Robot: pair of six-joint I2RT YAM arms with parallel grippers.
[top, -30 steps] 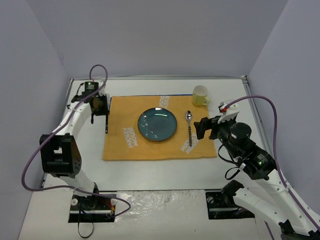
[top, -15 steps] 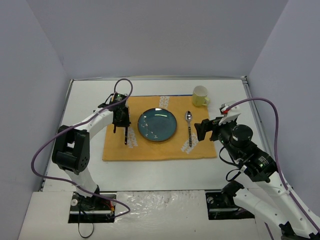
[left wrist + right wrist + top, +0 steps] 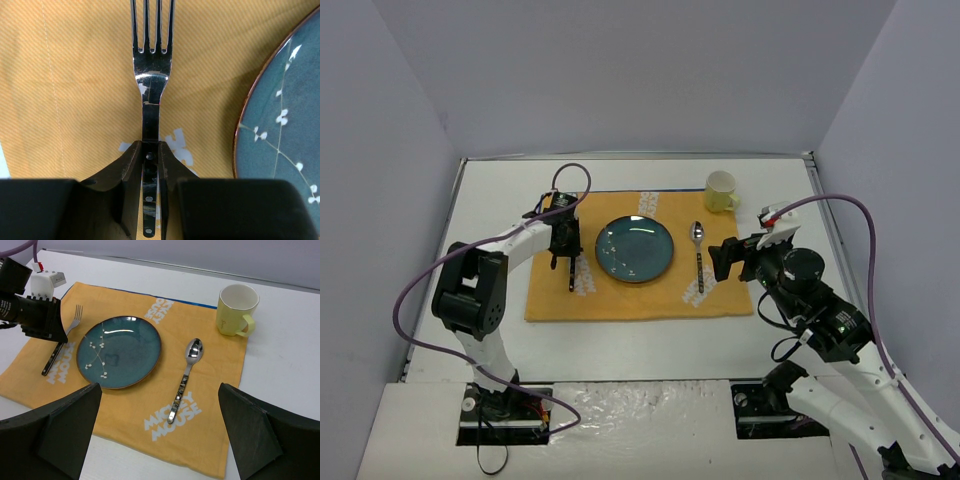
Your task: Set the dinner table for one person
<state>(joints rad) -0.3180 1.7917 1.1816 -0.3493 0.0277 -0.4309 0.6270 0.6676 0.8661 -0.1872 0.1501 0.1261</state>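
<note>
The left gripper (image 3: pixel 151 150) pinches the fork (image 3: pixel 152 70) by its handle, seemingly resting on the placemat (image 3: pixel 75 100) beside the plate (image 3: pixel 280 125); the right gripper (image 3: pixel 723 258) hangs spread wide.

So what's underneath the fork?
The orange-yellow placemat lies beneath the fork, with a bit of white print beside the handle. The left gripper clamps the handle's upper part, and its fingers cover the mat there. Whether the fork touches the cloth can't be told.

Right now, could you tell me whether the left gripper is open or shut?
Shut on the fork: the left gripper has both fingers clamped on its handle, over the orange placemat.
</note>
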